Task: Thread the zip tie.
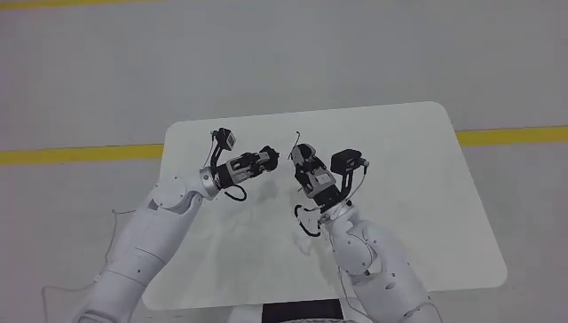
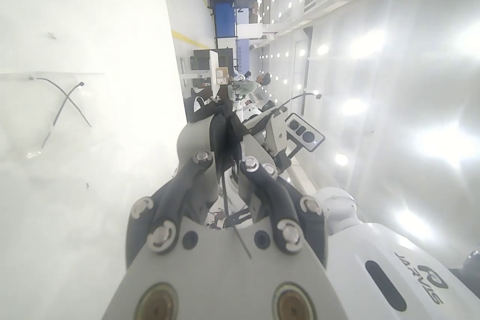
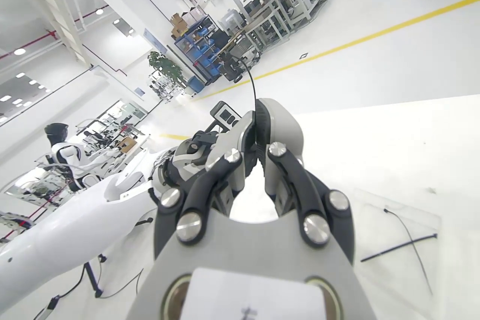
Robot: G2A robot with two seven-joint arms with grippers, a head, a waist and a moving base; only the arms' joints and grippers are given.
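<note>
Right gripper (image 1: 300, 156): above the middle of the worktop (image 1: 399, 234), fingers pressed together on a black zip tie (image 3: 252, 81).
Zip tie: its thin free end curves up and away from the right gripper's fingertips. From above it is a fine line (image 1: 297, 138) on the far side of the gripper.
Left gripper (image 1: 269, 157): just left of the right gripper and facing it, with a small gap between them. Its fingers are closed, and a thin black strip (image 2: 240, 239) runs back from between them. Whether this is the same zip tie is hard to make out.
Spare ties (image 2: 69, 100): two black ones lie crossed on a clear sheet (image 3: 412, 216) that sits flat on the worktop.
Writing: a white label (image 3: 255, 293) on the right gripper's base. Its print is cut off at the edge and unreadable.
</note>
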